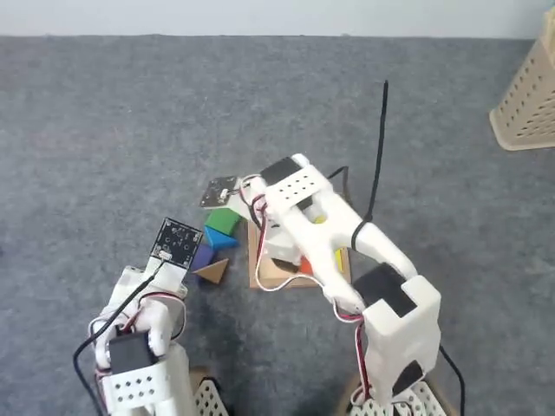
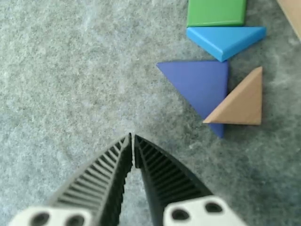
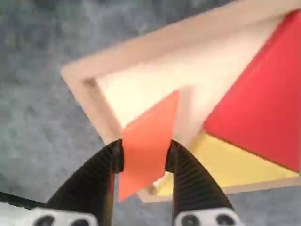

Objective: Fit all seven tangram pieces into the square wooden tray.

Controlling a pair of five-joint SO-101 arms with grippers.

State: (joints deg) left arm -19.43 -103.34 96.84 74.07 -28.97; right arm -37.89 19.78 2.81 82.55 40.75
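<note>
Pinching an orange piece [image 3: 148, 136] between its fingers, the right pincer [image 3: 144, 150] hangs over a corner of the wooden tray [image 3: 141, 44]. The piece's long axis runs straight out from the grip, its tip over bare tray floor. A red triangle [image 3: 263, 103] and a yellow piece [image 3: 230, 165] lie in the tray alongside. The left pincer [image 2: 132, 139], pressed together, hovers over grey carpet [image 2: 70, 70] near a dark blue triangle [image 2: 197, 84] that touches a tan triangle [image 2: 242, 103]. A light blue triangle [image 2: 225, 37] and a green piece [image 2: 216, 12] lie beyond.
</note>
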